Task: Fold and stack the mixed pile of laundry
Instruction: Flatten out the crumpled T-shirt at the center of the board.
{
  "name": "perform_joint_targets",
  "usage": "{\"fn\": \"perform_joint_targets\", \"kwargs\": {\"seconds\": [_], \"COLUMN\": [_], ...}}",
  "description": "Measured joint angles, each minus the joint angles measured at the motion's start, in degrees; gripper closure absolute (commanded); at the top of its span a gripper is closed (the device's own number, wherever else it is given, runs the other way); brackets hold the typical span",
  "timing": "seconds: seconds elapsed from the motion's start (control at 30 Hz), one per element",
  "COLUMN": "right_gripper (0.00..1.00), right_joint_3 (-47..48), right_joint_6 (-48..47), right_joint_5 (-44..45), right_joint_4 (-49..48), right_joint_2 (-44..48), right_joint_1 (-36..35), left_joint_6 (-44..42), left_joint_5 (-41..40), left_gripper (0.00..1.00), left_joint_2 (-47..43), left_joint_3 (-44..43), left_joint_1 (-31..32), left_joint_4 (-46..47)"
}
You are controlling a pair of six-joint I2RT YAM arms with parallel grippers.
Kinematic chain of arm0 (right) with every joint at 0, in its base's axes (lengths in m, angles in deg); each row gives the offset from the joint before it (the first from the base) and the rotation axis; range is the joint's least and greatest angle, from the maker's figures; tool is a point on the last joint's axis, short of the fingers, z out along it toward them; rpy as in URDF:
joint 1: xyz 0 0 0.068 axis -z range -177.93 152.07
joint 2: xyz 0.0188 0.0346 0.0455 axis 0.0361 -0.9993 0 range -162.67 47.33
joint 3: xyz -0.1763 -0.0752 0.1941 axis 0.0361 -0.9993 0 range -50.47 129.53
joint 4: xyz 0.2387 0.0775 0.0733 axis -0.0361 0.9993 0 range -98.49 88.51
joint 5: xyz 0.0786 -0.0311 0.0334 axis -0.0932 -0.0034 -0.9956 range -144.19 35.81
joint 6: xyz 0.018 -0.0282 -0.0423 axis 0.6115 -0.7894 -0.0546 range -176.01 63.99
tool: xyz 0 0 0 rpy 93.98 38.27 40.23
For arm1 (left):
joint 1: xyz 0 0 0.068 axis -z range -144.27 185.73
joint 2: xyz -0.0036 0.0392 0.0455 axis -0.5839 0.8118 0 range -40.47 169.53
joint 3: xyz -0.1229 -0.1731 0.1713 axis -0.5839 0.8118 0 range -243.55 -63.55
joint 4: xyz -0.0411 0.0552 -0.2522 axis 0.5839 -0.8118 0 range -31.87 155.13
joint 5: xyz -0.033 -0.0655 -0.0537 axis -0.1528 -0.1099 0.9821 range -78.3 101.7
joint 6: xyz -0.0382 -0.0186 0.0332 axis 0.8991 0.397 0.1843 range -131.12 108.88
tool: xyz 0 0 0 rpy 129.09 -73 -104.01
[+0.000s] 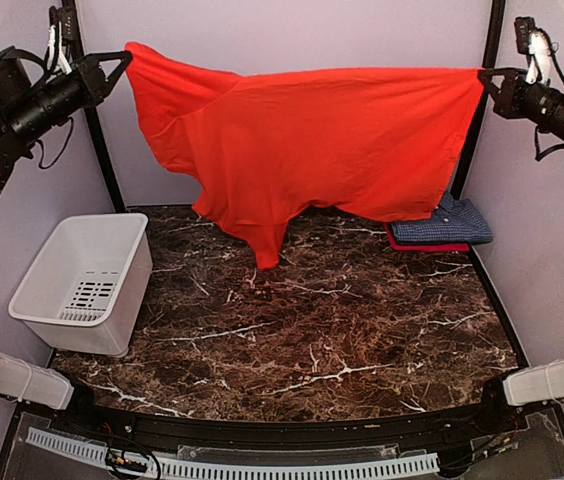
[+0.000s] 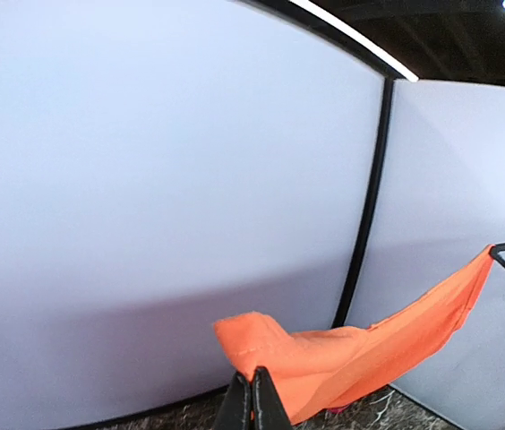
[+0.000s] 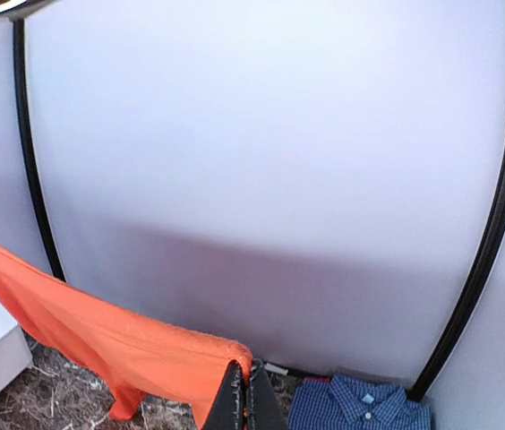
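The left hand and right hand are each pinched shut on a top corner of the orange-red shirt, which hangs stretched above the far worktop. The step looks like spreading before folding. Next it likely needs lowering flat, both hands together. There is one hanging shirt, one folded blue-checked shirt at far right on one red folded cloth, and one white slotted basket at left.

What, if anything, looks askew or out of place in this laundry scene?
Only the orange-red shirt: stretched between the left gripper and right gripper, it hangs lopsided, one part drooping toward the table left of centre. Nothing looks spilled or damaged.
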Motion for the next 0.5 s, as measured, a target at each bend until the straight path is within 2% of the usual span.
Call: {"fn": "perform_joint_targets", "kwargs": {"seconds": [0.23, 0.5], "right_gripper": [1.0, 1.0], "right_joint_3": [6.6, 7.3], "right_joint_6": [-0.1, -0.2], "right_joint_5": [-0.6, -0.1], "right_joint_4": [2.3, 5.8], "right_joint_2": [3.6, -0.3], "right_joint_1": [-0.4, -0.4], "left_joint_6": [0.1, 0.0], "left_joint_5": [5.0, 5.4], "left_gripper": [1.0, 1.0], "left_joint_2": [-4.4, -0.7], "left_joint_3": [-1.6, -4.8], "left_joint_1": [0.0, 0.0], "left_joint_4": [0.4, -4.1]}}
